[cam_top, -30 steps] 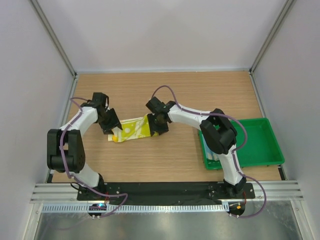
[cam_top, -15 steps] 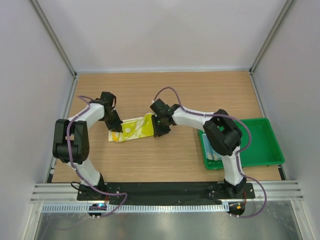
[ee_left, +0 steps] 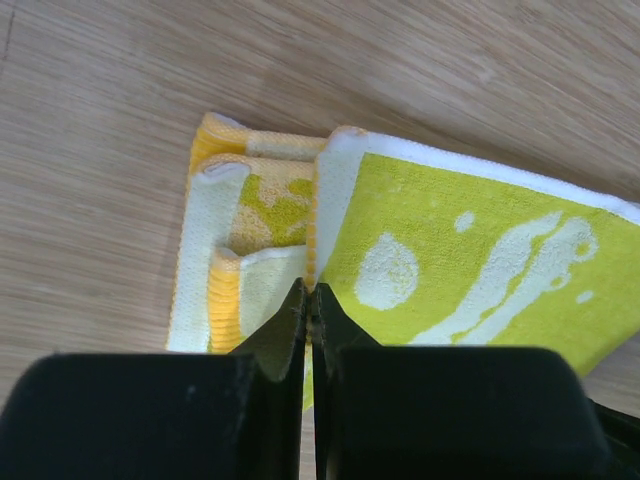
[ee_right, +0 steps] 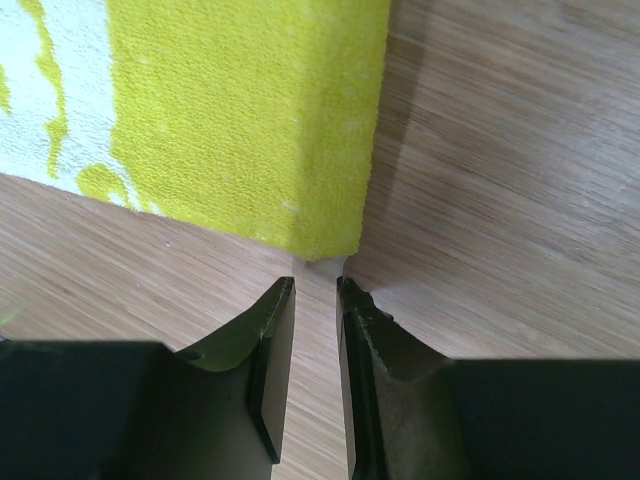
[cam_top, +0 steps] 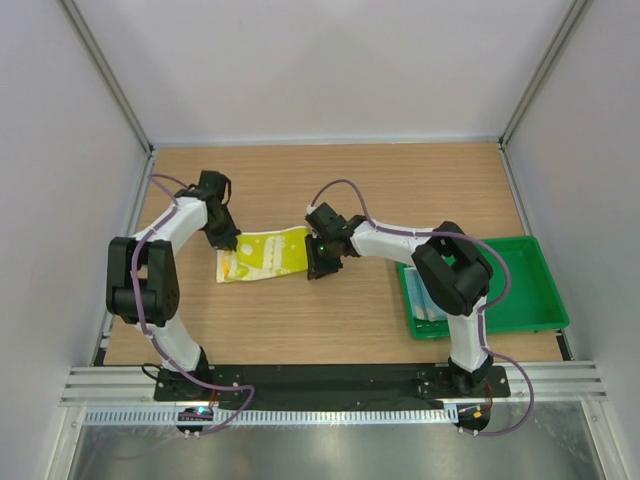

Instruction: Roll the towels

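The yellow towel (cam_top: 265, 255) lies flat on the table (cam_top: 400, 190), left of centre in the top view, between the two grippers. It is folded in layers. In the left wrist view a lime flap with pale blotches (ee_left: 450, 270) covers the right part, and orange-yellow and white hems show stacked at the left. The left gripper (ee_left: 308, 292) sits at the towel's left end, upper left of it in the top view (cam_top: 225, 240). Its fingers (ee_left: 285, 330) are pressed together with only a dark hairline between them, and the tips meet right at the flap's left edge. Whether any cloth is nipped there cannot be told. The right gripper (ee_right: 315, 285) is at the towel's right end, just right of centre in the top view (cam_top: 318, 262). Its fingers (ee_right: 270, 340) stand a narrow slit apart with bare wood showing between them and nothing in their hold. The tips are just short of the lime corner (ee_right: 250, 120), which casts a shadow on the wood to its right. The green tray (cam_top: 530, 300) sits at the table's right edge, well apart from the yellow towel. A pale blue cloth (cam_top: 427, 308) shows in the tray's left end, mostly hidden behind the right arm.
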Robot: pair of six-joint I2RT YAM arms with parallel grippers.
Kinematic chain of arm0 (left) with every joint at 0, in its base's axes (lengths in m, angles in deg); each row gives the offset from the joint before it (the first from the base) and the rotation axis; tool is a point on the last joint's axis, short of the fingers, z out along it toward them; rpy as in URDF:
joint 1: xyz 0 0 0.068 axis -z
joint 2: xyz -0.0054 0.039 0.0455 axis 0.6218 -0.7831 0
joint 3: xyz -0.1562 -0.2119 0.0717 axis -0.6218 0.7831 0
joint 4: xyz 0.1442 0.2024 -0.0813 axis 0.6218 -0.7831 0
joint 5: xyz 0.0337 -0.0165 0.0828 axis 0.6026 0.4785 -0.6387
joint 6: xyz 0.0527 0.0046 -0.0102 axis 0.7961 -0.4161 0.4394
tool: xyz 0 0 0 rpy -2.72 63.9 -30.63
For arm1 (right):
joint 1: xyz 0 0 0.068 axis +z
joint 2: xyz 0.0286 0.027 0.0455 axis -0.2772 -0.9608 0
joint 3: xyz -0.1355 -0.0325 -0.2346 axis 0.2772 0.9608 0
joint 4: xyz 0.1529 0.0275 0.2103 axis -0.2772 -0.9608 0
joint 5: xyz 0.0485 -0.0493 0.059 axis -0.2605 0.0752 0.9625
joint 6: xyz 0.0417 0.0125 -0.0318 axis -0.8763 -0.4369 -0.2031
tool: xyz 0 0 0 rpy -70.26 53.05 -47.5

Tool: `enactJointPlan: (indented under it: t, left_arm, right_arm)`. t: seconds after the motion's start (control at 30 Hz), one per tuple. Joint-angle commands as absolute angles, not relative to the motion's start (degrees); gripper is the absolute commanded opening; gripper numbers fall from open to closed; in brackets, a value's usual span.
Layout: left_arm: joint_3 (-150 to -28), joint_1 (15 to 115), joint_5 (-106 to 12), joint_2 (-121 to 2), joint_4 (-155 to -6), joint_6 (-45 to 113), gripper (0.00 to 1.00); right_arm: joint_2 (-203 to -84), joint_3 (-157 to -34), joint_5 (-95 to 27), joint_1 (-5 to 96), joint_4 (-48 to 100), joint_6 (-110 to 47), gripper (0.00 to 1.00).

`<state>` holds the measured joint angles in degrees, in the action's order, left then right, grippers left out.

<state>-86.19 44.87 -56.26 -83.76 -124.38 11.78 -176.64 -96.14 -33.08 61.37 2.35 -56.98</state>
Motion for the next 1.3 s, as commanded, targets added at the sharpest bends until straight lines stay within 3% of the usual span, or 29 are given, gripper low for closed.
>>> enactJointPlan:
  t: [0.0, 0.17, 0.23, 0.3, 0.4, 0.6, 0.87, 1.27]
  left_arm:
    - [-87.6, 45.0, -61.1, -82.8, -126.7, 13.0, 0.0]
    - [-85.4, 45.0, -64.3, -82.8, -127.4, 11.7, 0.03]
    - [-85.3, 45.0, -65.5, -82.7, -127.9, 11.3, 0.12]
    - [-85.7, 45.0, -66.5, -82.2, -128.6, 11.2, 0.29]
    - [-86.6, 45.2, -68.0, -80.0, -129.3, 11.0, 0.41]
    - [-87.3, 49.9, -70.6, -74.1, -131.8, 10.2, 0.42]
    - [-76.9, 56.1, -60.5, -68.0, -124.8, 4.2, 0.37]
    - [-73.2, 53.9, -61.8, -77.5, -120.8, 4.4, 0.3]
  right_arm:
    - [-176.5, -94.3, -34.0, 62.2, -1.9, -56.2, 0.31]
    - [-173.4, -95.6, -34.3, 62.2, -4.0, -55.3, 0.32]
    - [-172.6, -96.8, -34.0, 62.2, -5.3, -54.6, 0.32]
    - [-170.9, -97.7, -33.6, 62.2, -6.3, -54.3, 0.32]
    - [-168.3, -99.5, -31.4, 62.2, -6.5, -53.4, 0.33]
    - [-168.2, -105.3, -26.4, 61.3, -5.5, -52.8, 0.32]
    - [-179.9, -111.0, -16.4, 54.3, 0.0, -55.1, 0.19]
    - [-186.0, -103.7, -18.8, 52.0, 2.2, -54.2, 0.13]
